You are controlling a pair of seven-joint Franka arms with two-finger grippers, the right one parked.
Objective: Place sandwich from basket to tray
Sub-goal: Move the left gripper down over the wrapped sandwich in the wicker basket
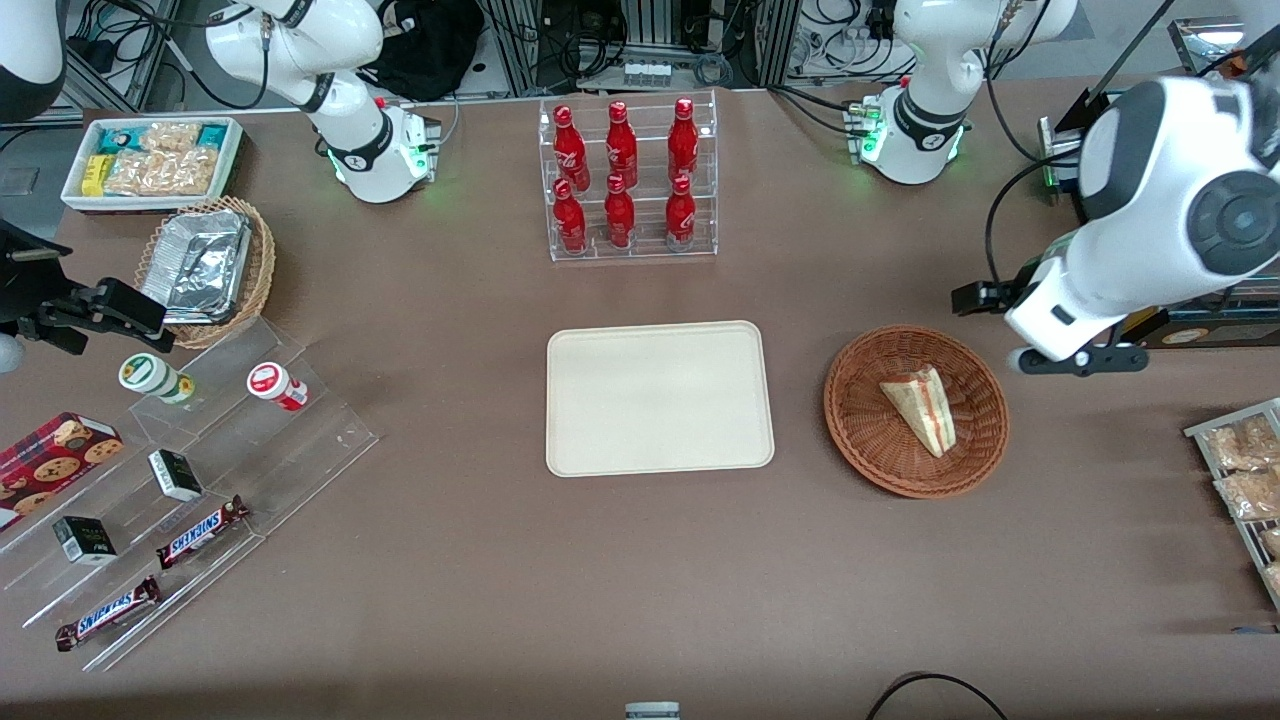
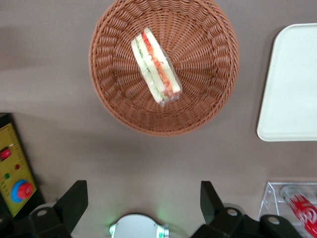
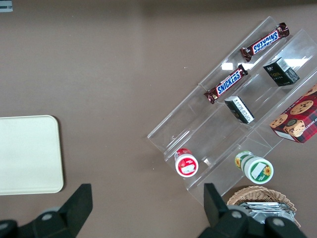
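So far nothing of the task looks done: the sandwich (image 1: 922,408) lies inside the basket (image 1: 860,440), roughly in the middle of the woven bowl, resting on its side so that the red, yellow and green filling edge shows in the left wrist view. The tray (image 1: 660,398) sits bare on the tabletop (image 1: 640,580) just beside the basket, toward the parked arm's end, with a strip of brown surface between the two rims. The gripper (image 2: 143,198) hangs above the tabletop near the basket, farther from the front camera than the sandwich and not yet over it; its two dark fingers (image 2: 74,201) stand wide apart with nothing between them, and they touch neither basket nor bread. Judging by this, the work is at its very start, in the approach. Everything remains: bringing the gripper over the basket, lowering it around the wedge, closing on the bread, lifting it clear of the wicker rim, carrying it sideways to the tray and setting it down there. The wedge looks soft and wrapped in clear film, so a squeeze across its flat faces seems the likelier hold, and the basket's sloping wall may crowd one finger on the way down.
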